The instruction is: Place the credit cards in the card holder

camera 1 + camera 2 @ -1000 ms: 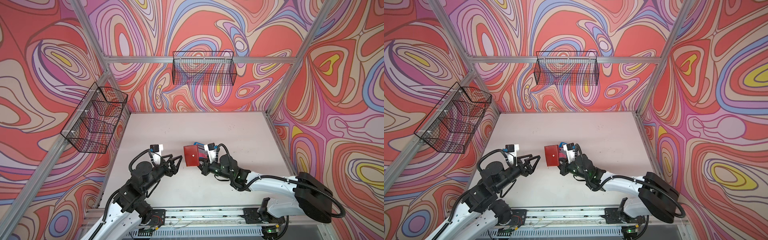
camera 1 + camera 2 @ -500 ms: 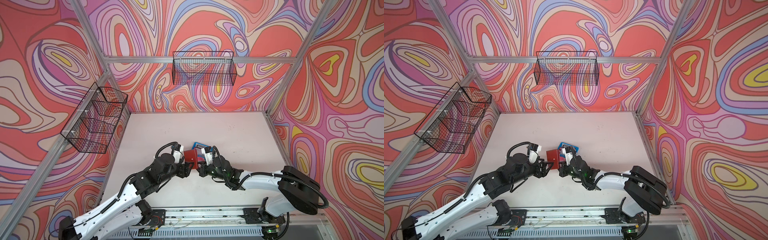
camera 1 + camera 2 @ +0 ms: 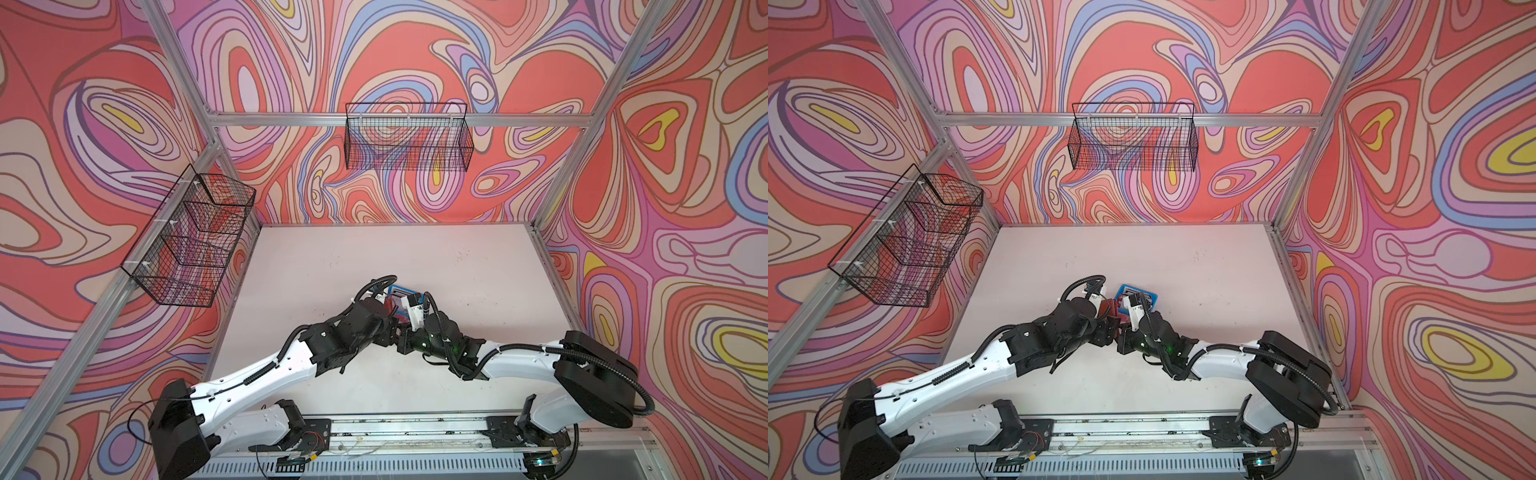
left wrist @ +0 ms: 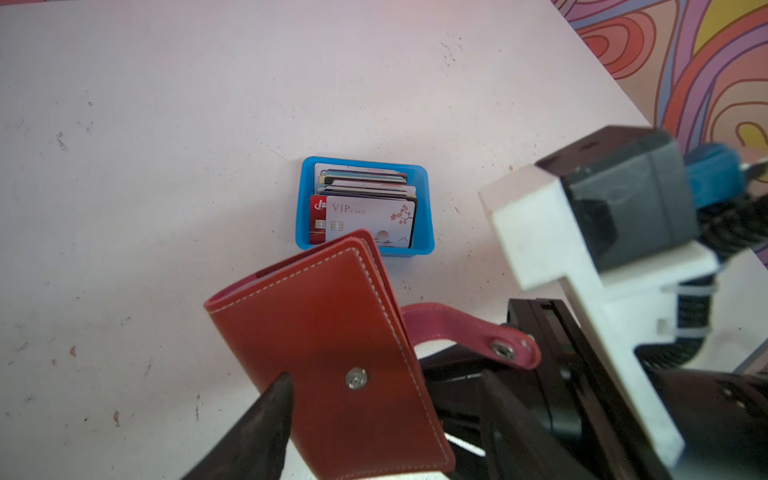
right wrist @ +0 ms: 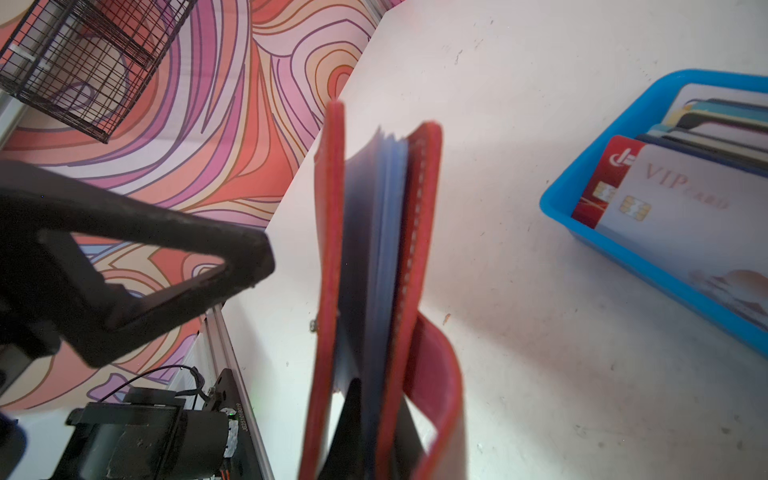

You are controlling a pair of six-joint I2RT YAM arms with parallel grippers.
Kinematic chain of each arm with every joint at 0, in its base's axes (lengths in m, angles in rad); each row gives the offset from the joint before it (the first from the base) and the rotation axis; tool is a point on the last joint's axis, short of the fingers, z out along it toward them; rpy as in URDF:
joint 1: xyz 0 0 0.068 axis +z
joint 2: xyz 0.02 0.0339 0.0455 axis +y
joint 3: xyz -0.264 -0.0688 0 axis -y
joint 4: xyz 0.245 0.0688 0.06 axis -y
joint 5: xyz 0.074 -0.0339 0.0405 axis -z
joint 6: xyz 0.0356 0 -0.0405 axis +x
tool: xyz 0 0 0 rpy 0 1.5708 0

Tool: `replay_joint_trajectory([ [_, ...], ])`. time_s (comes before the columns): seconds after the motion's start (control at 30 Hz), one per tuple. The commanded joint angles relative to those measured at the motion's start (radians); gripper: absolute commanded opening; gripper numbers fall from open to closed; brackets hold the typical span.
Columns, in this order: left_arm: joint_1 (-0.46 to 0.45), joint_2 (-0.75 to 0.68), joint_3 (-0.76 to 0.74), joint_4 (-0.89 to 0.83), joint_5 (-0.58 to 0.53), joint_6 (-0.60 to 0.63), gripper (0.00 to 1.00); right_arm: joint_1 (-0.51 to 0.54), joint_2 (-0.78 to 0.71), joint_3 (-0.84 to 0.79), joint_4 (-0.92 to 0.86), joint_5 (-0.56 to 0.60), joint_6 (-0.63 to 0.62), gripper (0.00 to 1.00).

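Observation:
The red card holder [image 4: 324, 332] stands off the table, its covers slightly parted and its snap strap [image 4: 469, 332] hanging loose. My right gripper [image 5: 376, 399] is shut on its clear pages and back cover, the front cover [image 5: 330, 249] free. My left gripper [image 4: 386, 386] is open just short of the holder's front cover. The credit cards [image 4: 370, 220] stand stacked in a small blue tray [image 4: 301, 208] just behind the holder, a white VIP card in front. In both top views the two wrists meet mid-table and hide most of the holder [image 3: 1111, 309].
The blue tray [image 3: 401, 289] sits on the white table [image 3: 478, 270] just behind the grippers. Black wire baskets hang on the left wall [image 3: 191, 237] and the back wall [image 3: 409, 141]. An aluminium rail [image 3: 415, 428] runs along the table's front edge.
My left arm has swung in from the left and brought its open fingers close to the card holder. The right gripper has kept its hold on the holder, shifting slightly.

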Motion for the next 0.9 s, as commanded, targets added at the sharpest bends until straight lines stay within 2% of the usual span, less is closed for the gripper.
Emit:
replay_joint_trajectory([
  [0.0,-0.013,0.059,0.048,-0.048,-0.102,-0.020,0.72,0.008,-0.006,0.020,0.023,0.007,0.001,0.00],
  [0.23,-0.017,0.141,0.121,-0.172,-0.244,-0.058,0.57,0.007,-0.053,0.003,-0.009,0.066,0.003,0.00],
  [0.43,-0.017,0.072,0.064,-0.101,-0.187,-0.044,0.50,0.007,-0.074,-0.006,-0.037,0.113,0.017,0.00],
  [0.53,-0.017,0.051,0.060,-0.110,-0.190,-0.050,0.42,0.008,-0.074,-0.008,-0.035,0.118,0.020,0.00],
  [0.67,-0.017,0.038,0.050,-0.110,-0.187,-0.053,0.38,0.007,-0.081,-0.016,-0.035,0.127,0.026,0.00],
  [0.87,-0.013,0.024,0.042,-0.128,-0.191,-0.061,0.22,0.008,-0.104,-0.028,-0.037,0.142,0.030,0.00],
])
